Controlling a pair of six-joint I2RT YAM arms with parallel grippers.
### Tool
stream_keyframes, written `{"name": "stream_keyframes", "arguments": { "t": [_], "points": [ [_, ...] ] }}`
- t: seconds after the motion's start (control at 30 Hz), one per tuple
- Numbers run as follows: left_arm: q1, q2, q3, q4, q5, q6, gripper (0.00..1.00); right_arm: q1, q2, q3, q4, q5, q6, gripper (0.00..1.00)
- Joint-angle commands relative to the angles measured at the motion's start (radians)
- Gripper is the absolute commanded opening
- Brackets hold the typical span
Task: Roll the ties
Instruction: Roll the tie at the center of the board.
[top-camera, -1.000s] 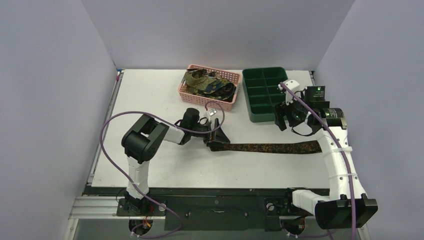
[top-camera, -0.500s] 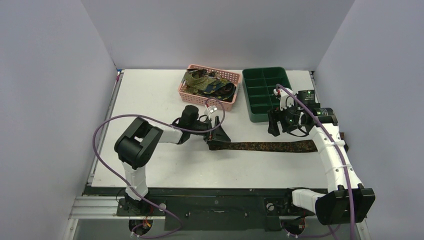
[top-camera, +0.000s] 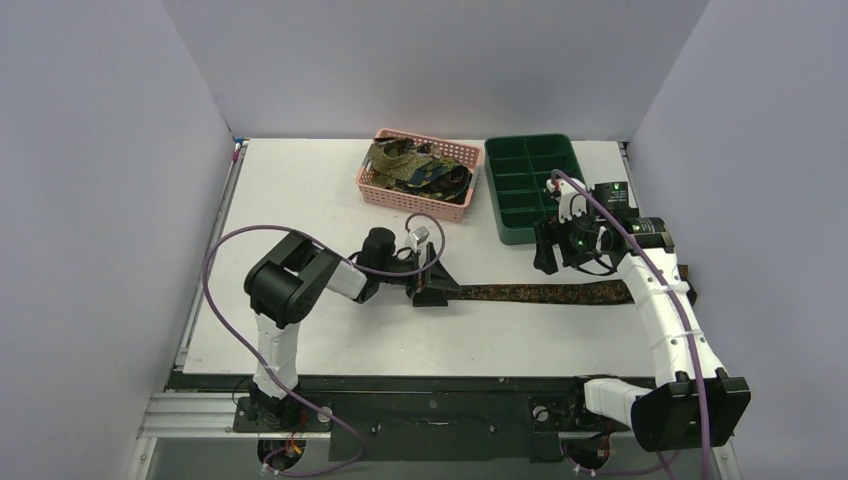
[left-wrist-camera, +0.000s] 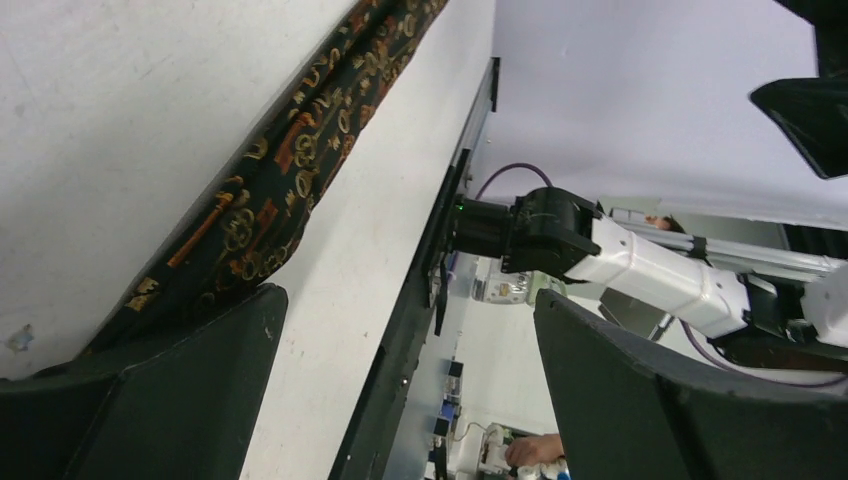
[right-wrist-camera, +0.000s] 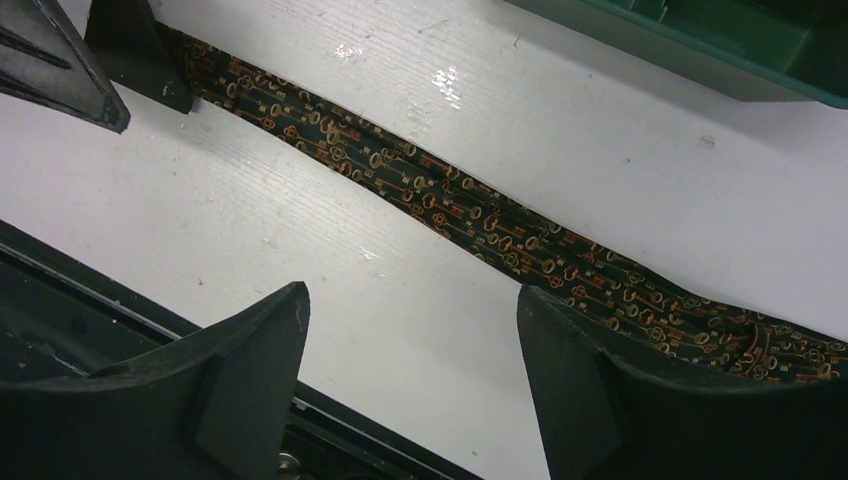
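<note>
Working on one tie, stretched flat on the counter parallel to the near edge, from about the middle out toward the right edge. Leaving more ties heaped in the pink basket by the far edge, just beside the green tray.

Note the left claw spread wide at the tie's narrower left end, one finger down at the cloth tip and apparently on it, the other well clear. Note the right claw likewise spread, above the strip toward its wider right end, gripping nothing.

Judging the fabric: light, thin and limp, probably a little slick on the smooth white top. Likely to slide, skew or buckle rather than turn over if merely pushed. Best taken at the very tip of the left end, pinched across its full width so the first turn starts square. Then roll toward the right edge, with the free length pinned or held lightly taut near its far end. Expect a loose coil to spring open on release.
</note>
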Motion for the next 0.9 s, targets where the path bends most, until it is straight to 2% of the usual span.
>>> {"name": "stream_keyframes", "arguments": {
  "t": [0.0,0.1,0.23,0.3,0.33,0.43,0.5,0.57,0.6,0.67,0.77,0.87],
  "points": [
    [0.059,0.086,-0.017,-0.017,-0.073,0.014,0.95,0.008,-0.041,-0.017,0.003,0.010,0.005,0.72],
    [0.089,0.140,-0.009,-0.090,-0.084,0.041,0.96,0.008,-0.052,-0.029,0.002,0.013,0.005,0.72],
    [0.105,0.172,0.005,-0.103,-0.060,0.029,0.96,0.013,-0.052,-0.044,0.000,-0.005,0.025,0.71],
    [0.105,0.163,0.007,-0.052,-0.038,-0.014,0.96,0.019,-0.047,-0.053,0.002,-0.023,0.036,0.69],
    [0.103,0.155,0.006,0.026,-0.012,-0.034,0.96,0.022,-0.045,-0.059,0.002,-0.035,0.043,0.68],
    [0.095,0.052,0.028,0.120,0.045,-0.072,0.94,0.043,-0.040,-0.077,0.025,-0.056,0.052,0.63],
    [0.099,-0.056,0.053,0.046,0.057,0.021,0.94,0.067,-0.038,-0.096,0.059,-0.060,0.051,0.57],
    [0.129,-0.165,0.087,-0.148,-0.005,0.184,0.92,0.099,-0.031,-0.111,0.107,-0.041,0.052,0.52],
    [0.140,-0.198,0.091,-0.306,-0.030,0.232,0.89,0.113,-0.021,-0.114,0.138,-0.034,0.068,0.48],
    [0.180,-0.283,0.076,-0.450,-0.104,0.313,0.84,0.121,0.004,-0.120,0.182,-0.045,0.107,0.42],
    [0.249,-0.367,0.006,-0.536,-0.183,0.345,0.76,0.132,0.048,-0.130,0.235,-0.076,0.154,0.33],
    [0.276,-0.380,-0.027,-0.613,-0.219,0.379,0.68,0.166,0.108,-0.143,0.329,-0.113,0.230,0.19]
  ]
}}
